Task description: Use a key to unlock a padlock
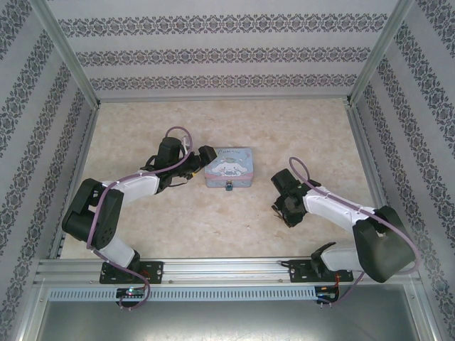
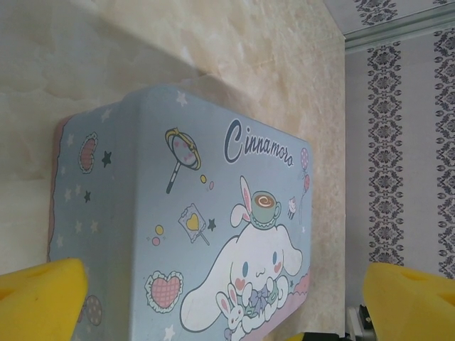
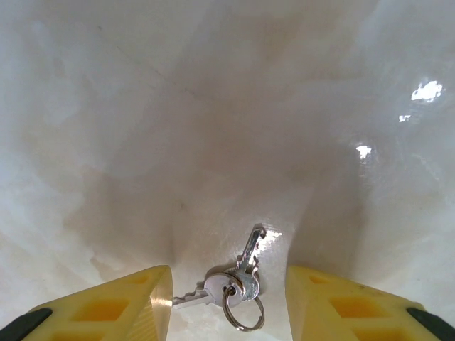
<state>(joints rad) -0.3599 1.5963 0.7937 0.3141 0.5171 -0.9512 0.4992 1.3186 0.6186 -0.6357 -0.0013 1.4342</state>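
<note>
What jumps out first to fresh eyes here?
The pastel-blue cartoon tin box at the middle of the table, a tiny padlock on its near side. The left gripper stands open at the box's left end; the right gripper, also open, hangs over keys on a ring.

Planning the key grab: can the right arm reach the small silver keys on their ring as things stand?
Probably yes. The small silver keys on their ring lie flat on the pale marble-look table, between the yellow fingers of the right end effector, jaws apart, nothing over them.
</note>
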